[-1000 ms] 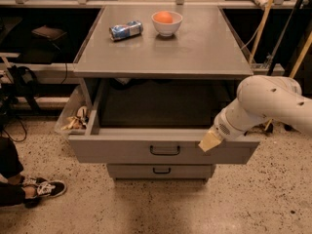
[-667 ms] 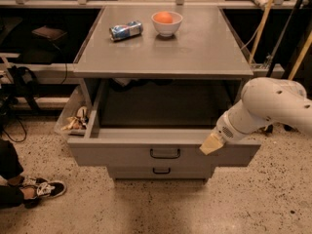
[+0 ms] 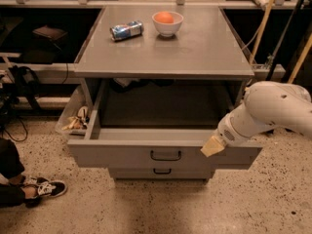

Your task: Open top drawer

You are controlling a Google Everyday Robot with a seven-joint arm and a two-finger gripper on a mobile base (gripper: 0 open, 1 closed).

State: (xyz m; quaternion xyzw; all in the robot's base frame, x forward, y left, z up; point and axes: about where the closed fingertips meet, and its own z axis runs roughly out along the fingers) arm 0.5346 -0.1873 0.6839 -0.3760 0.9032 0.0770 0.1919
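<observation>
While top drawer [image 3: 122,155] stays pulled well out below counter [image 3: 161,52], gripper [image 3: 213,146] drifts slightly down-right at front's right end, clear of handle [image 3: 165,155]; grip state cannot be told. Opening is still under way.

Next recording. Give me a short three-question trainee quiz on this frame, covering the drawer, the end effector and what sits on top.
1. True or false: the top drawer is pulled out.
2. Where is the end effector? A) deep inside the drawer B) at the drawer front's right part, right of the handle C) down on the floor
3. Fill in: left of the white bowl on the cabinet top, a blue-and-silver ____ lies on its side.
Key: 1 true; 2 B; 3 can.
</observation>
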